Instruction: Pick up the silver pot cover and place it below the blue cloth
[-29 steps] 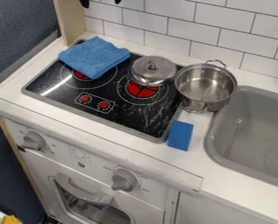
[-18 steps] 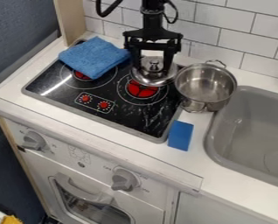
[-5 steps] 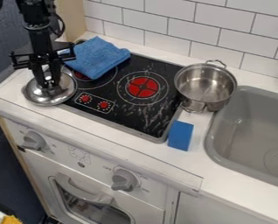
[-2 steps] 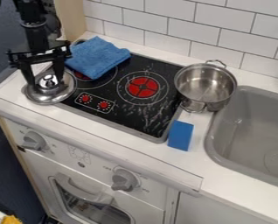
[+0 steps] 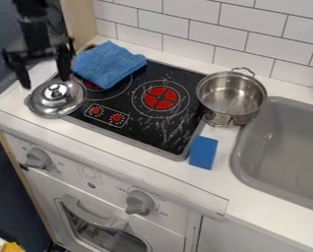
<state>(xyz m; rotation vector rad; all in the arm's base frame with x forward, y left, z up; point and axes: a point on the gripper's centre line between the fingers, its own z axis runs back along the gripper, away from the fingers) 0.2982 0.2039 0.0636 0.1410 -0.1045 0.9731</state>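
- OK, silver pot cover [image 5: 58, 105]: knob up, sitting across the front-left edge of the hob [image 5: 136, 134], part on the glass, part on the white counter [image 5: 13, 101]. It's toward the viewer from the blue cloth [image 5: 107, 65] and a bit left, so below it as the camera sees it.
- Gripper [image 5: 45, 82]: at the cover's back side, jaws apart, nothing clamped. Arm [image 5: 33, 29] comes in from the upper left.
- Cloth: folded, near the cover, lying over the back-left of the hob and partly over the left burner. Closest neighbour to the cover and gripper.
- Wooden panel [image 5: 79, 22]: upright behind the cloth, right of the arm in view. Closest tall thing to the arm (can't tell the clearance).
- Right burner [image 5: 160, 98]: red, uncovered.
- Pot [image 5: 231, 98]: open top, upright by the hob's right edge, handles front and back. Well apart from the cover.
- Blue block [image 5: 203, 152]: on the counter by the hob's front-right corner, toward the viewer from the pot.
- Sink [image 5: 240, 170]: grey, right of the block, rim just beside the pot.
- White tiled wall [image 5: 185, 29] behind; grey knobs [image 5: 140, 202] on the stove front.
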